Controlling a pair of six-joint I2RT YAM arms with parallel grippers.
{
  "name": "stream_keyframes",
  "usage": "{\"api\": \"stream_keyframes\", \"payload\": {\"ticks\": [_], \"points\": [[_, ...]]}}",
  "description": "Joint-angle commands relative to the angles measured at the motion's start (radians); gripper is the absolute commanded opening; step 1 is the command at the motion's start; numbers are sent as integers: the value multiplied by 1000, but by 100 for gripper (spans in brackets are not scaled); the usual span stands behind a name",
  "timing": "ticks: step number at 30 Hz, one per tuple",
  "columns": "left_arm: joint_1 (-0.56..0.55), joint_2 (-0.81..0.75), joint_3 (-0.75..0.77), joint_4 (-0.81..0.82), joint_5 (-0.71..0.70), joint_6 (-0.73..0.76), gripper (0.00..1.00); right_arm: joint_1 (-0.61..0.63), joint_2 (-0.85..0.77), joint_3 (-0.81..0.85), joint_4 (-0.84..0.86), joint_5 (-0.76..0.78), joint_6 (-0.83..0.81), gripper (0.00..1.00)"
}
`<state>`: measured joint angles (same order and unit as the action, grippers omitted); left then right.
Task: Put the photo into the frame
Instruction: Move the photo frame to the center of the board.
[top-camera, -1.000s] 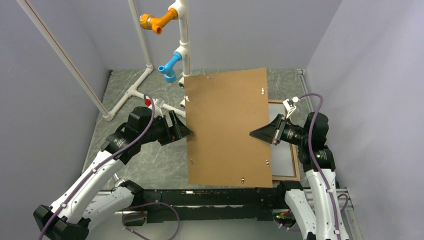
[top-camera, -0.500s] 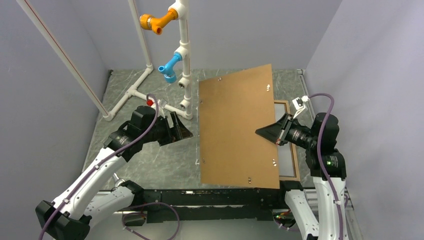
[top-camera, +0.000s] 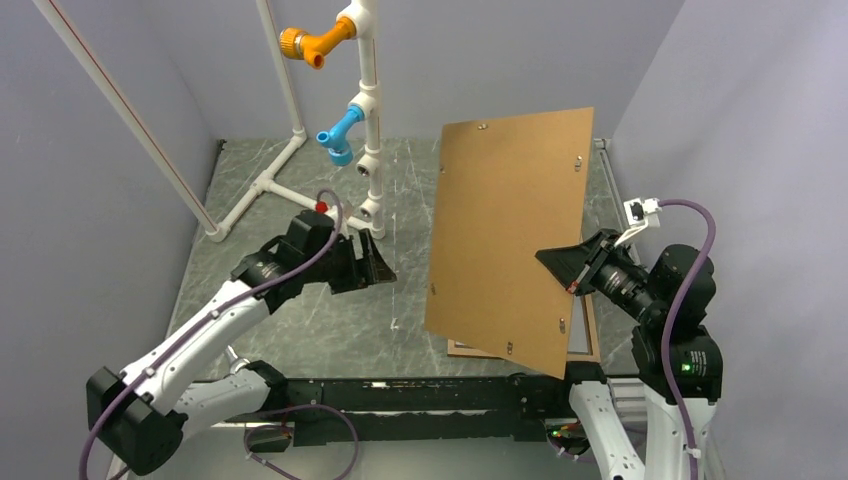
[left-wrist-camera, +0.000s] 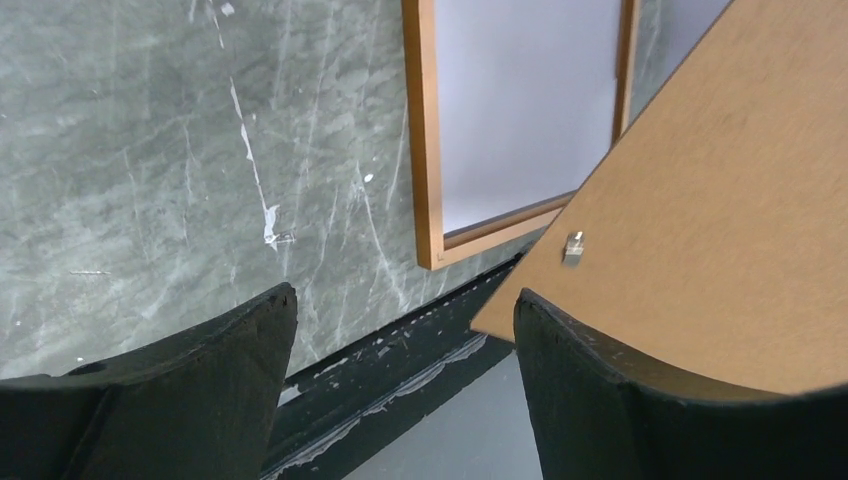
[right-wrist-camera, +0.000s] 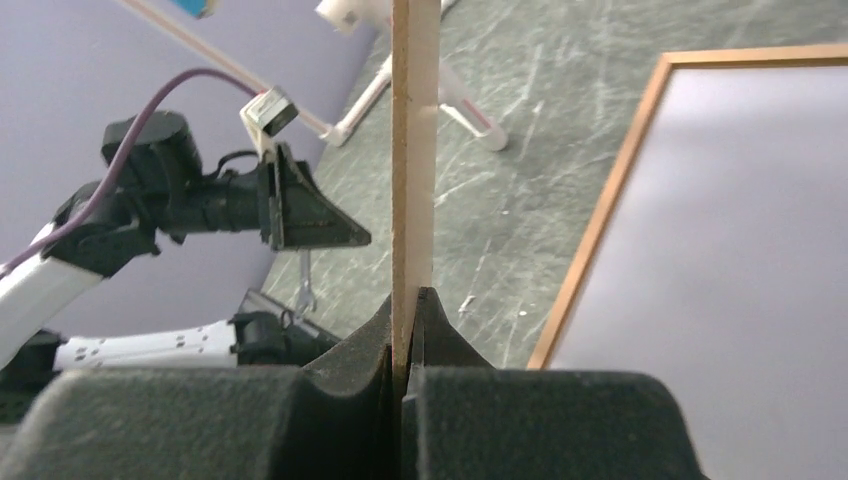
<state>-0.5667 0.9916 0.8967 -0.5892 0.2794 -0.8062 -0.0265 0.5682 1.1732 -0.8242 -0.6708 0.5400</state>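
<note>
My right gripper (top-camera: 562, 266) is shut on the right edge of a plain brown hardboard backing sheet (top-camera: 510, 240), holding it tilted steeply off the table. The right wrist view shows that sheet (right-wrist-camera: 413, 150) edge-on, pinched between my jaws (right-wrist-camera: 405, 300). The light-brown wooden frame (top-camera: 594, 335) lies flat below it at the table's right, the photo's plain white back showing inside it. The frame (right-wrist-camera: 600, 220) also shows beside the sheet. My left gripper (top-camera: 385, 268) stands open and empty left of the sheet, touching nothing; its view (left-wrist-camera: 400, 300) takes in the frame's corner (left-wrist-camera: 425, 150) and the sheet (left-wrist-camera: 720, 220). The photo lies face down in the frame.
A white pipe stand (top-camera: 365, 110) with an orange fitting (top-camera: 310, 42) and a blue fitting (top-camera: 338, 135) rises at the back left. A black rail (top-camera: 400, 388) runs along the near edge. Grey walls close in on both sides.
My right gripper has swung the backing sheet to the right and tipped it up steeper, away from the left gripper. The left arm has crept slightly rightward.
</note>
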Motion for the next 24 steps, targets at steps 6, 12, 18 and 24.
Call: {"api": "stream_keyframes", "payload": {"ticks": [6, 12, 18, 24], "points": [[-215, 212, 85, 34, -146, -19, 78, 0, 66, 3, -125, 278, -90, 0], [-345, 395, 165, 77, -239, -69, 73, -1, 94, -76, -139, 324, -115, 0], [-417, 593, 258, 81, -304, -112, 69, -1, 114, -67, -197, 411, -142, 0], [-470, 774, 366, 55, -348, -124, 63, 0, 120, -7, -239, 457, -155, 0]]}}
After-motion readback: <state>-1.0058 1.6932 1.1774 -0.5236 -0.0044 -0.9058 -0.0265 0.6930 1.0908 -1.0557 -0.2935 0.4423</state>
